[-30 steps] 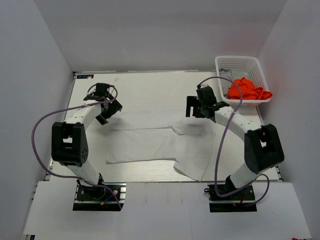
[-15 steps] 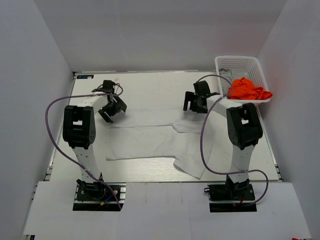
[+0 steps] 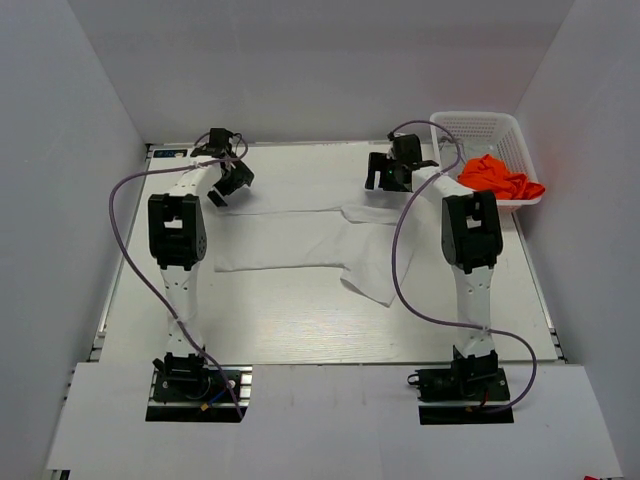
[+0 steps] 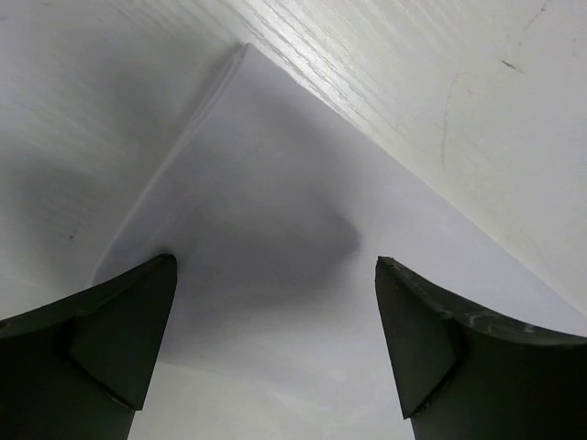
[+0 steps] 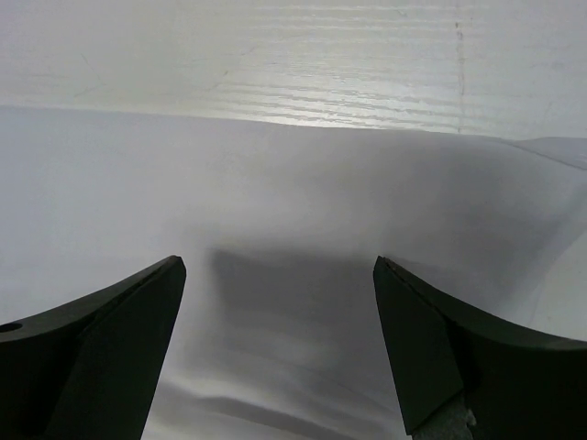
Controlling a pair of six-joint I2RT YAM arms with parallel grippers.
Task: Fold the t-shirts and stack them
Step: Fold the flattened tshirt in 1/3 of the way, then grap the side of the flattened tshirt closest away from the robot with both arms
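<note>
The large white t-shirt [image 3: 300,245] lies spread across the middle of the table, with one part hanging toward the near side at the right. My left gripper [image 3: 225,188] is open just above the shirt's far left corner [image 4: 275,183], with nothing between its fingers. My right gripper [image 3: 385,185] is open above the shirt's far edge [image 5: 275,183], also empty. The orange t-shirt [image 3: 500,178] lies bunched in the basket. I cannot make out the grey t-shirt; the right arm's cable crosses that part of the basket.
The white lattice basket [image 3: 475,118] stands at the far right corner. Both arms reach almost fully toward the back wall. Bare white tabletop [image 3: 300,330] lies on the near side of the shirt. Grey walls close in the left, right and back.
Both arms have stretched toward the back wall. The white shirt has shifted farther from the bases and its far edge is pulled out straighter.
</note>
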